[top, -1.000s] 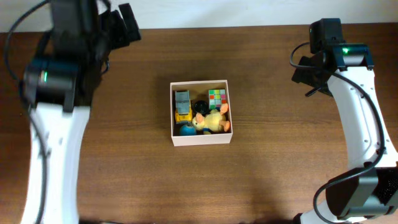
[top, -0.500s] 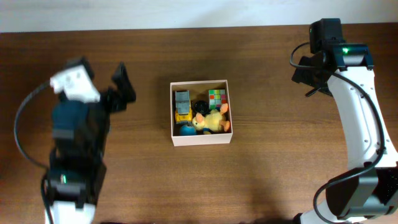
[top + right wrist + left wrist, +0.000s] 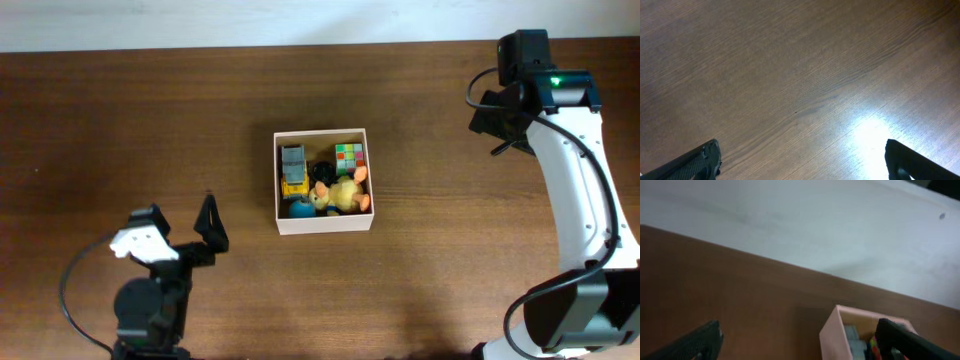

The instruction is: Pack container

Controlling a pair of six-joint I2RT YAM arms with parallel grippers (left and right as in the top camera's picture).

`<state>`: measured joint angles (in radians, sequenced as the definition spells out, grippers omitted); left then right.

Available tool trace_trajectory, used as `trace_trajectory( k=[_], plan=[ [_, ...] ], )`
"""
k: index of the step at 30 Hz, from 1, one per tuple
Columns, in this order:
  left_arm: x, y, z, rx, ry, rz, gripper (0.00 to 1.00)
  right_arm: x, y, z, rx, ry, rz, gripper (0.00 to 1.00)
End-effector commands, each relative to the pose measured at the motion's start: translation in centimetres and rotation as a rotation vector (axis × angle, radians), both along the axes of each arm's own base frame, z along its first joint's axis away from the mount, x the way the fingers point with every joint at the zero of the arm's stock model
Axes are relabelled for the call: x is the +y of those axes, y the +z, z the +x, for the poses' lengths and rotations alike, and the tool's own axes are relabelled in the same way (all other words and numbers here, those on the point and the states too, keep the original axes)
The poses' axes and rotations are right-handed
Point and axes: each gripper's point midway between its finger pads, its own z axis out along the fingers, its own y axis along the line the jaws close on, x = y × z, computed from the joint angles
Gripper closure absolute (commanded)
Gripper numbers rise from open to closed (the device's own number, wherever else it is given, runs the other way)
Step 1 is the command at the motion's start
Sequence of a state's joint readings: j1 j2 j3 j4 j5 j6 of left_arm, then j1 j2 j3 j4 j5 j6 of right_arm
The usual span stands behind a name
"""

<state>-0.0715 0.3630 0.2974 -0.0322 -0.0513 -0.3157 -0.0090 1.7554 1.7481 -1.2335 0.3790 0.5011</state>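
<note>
Left gripper (image 3: 797,325) has swung near-left, jaws spread, empty.
White-walled, tan-lined container (image 3: 322,226) holds jumbled toys (image 3: 345,195); right gripper (image 3: 801,145) gapes empty; left-wrist view blurs and crops the container.

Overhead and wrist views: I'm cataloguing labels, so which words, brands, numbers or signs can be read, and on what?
None can be read. The container has blank white walls, and the toys in it and the table show no legible print.

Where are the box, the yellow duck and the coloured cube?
box (image 3: 325,224): overhead view, on its white outer wall.
yellow duck (image 3: 343,197): overhead view, on its body.
coloured cube (image 3: 348,156): overhead view, on its top face.
</note>
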Motion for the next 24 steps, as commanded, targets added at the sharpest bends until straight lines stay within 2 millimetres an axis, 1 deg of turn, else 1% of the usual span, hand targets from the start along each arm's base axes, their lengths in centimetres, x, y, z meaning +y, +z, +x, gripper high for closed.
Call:
trace_trajectory(
  k=[1, 7, 11, 15, 18, 24],
  plan=[
    [-0.2, -1.6, -0.8, -0.026, -0.019, -0.009, 0.01, -0.3, -0.1, 0.0, 0.0, -0.017, -0.002, 0.01],
    [0.3, -4.4, -1.5, -0.043, 0.0, -0.01, 0.01, -0.3, -0.1, 0.0, 0.0, -0.017, -0.002, 0.01],
    [0.6, -5.0, -1.7, -0.062, 0.011, -0.01, 0.01, -0.3, -0.1, 0.0, 0.0, -0.018, -0.002, 0.01],
    [1.3, -5.8, -2.0, -0.051, 0.04, -0.009, 0.01, -0.3, -0.1, 0.0, 0.0, -0.017, -0.002, 0.01],
    [1.8, -7.0, -2.1, -0.012, 0.06, -0.005, 0.01, -0.3, -0.1, 0.0, 0.0, -0.018, -0.002, 0.01],
    [1.8, -7.0, -2.1, -0.011, 0.051, 0.053, 0.01, -0.3, -0.1, 0.0, 0.0, -0.017, -0.002, 0.01]
  ],
)
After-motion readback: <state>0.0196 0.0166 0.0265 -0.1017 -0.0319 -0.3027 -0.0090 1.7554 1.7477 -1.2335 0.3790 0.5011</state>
